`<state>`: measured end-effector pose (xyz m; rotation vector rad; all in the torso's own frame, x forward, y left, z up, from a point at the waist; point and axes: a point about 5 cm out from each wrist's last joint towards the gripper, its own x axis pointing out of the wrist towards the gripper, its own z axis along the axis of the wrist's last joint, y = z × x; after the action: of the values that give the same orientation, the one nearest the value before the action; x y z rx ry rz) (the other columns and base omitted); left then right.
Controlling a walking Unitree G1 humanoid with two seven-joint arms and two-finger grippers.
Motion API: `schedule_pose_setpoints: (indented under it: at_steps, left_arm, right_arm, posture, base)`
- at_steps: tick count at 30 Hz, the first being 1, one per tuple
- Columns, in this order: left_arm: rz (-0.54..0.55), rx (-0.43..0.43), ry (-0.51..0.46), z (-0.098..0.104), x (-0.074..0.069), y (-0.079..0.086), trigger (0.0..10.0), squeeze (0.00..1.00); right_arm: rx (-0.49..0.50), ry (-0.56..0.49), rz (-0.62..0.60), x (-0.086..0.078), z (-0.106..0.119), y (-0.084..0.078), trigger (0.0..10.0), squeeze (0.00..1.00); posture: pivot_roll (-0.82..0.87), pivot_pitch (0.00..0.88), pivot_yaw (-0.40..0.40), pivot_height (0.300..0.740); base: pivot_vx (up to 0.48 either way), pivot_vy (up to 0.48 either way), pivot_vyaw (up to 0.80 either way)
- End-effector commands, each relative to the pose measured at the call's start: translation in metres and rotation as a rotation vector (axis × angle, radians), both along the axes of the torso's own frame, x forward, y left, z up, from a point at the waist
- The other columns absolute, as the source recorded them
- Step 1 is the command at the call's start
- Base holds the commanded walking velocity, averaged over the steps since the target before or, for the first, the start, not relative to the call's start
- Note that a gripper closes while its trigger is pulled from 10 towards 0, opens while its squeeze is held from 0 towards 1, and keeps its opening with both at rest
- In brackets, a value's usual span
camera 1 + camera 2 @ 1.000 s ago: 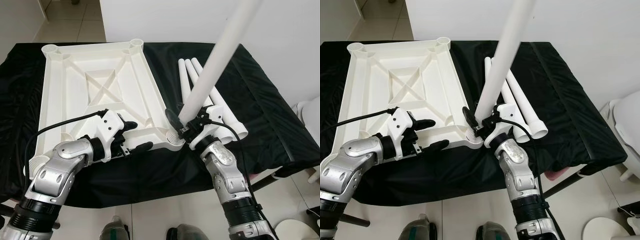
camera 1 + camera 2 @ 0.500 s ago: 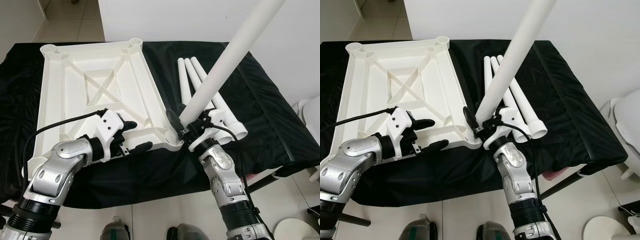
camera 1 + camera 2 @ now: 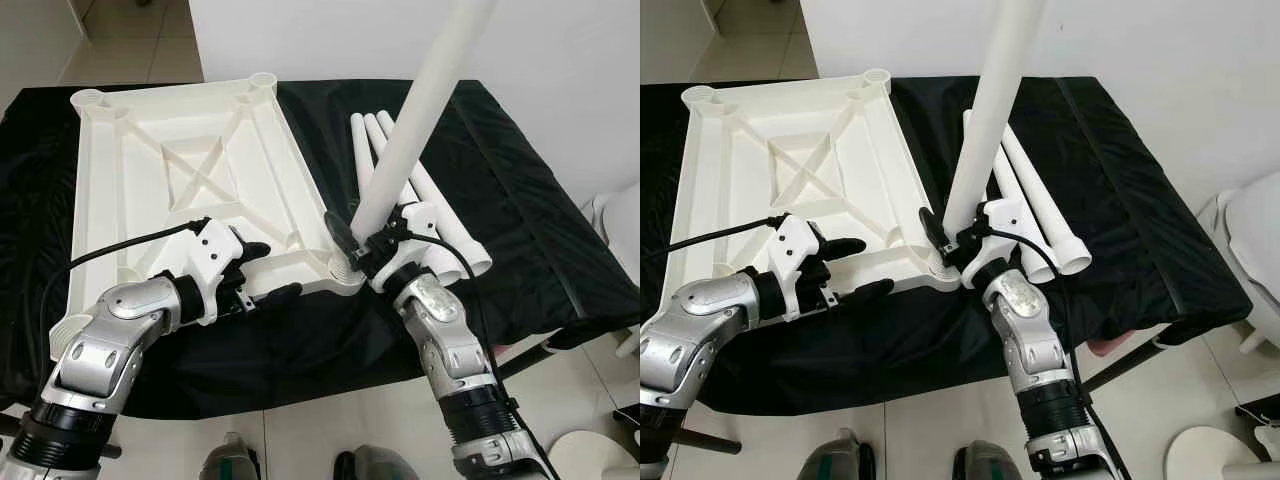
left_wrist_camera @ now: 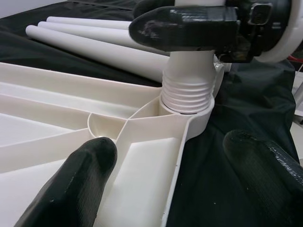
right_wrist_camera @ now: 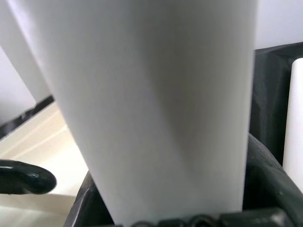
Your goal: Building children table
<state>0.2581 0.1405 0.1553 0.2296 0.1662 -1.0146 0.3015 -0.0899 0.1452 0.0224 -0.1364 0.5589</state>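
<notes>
one tabletop (image 3: 180, 170), four legs (image 3: 425, 95), two hands (image 3: 262, 272)

Domestic room, likely a home. Pale tiled floor (image 3: 130, 45) with grout lines, plain white wall (image 3: 330, 40). Work surface is a table draped in black cloth (image 3: 520, 190). White plastic furniture parts laid out: a tabletop (image 3: 180, 180) and legs (image 3: 440, 215). Rounded white object (image 3: 1250, 230) at the robot's right, unidentifiable.
</notes>
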Motion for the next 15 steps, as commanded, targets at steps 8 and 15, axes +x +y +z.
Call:
schedule_pose_setpoints:
  at_steps: [8,15]
  left_arm:
    - [0.045,0.006,-0.001,0.0,0.0,0.004,10.0,0.0]
    - [0.044,0.003,0.004,-0.001,-0.001,0.003,10.0,0.0]
  right_arm:
    - [-0.126,0.109,0.023,0.005,-0.015,-0.004,10.0,0.0]
    - [-0.14,0.107,0.028,0.017,-0.005,-0.001,10.0,0.0]
  posture:
    - [0.01,0.038,-0.013,0.74]
    - [0.01,0.039,-0.013,0.74]
  base:
    - [0.0,0.0,0.0]
    - [0.0,0.0,0.0]
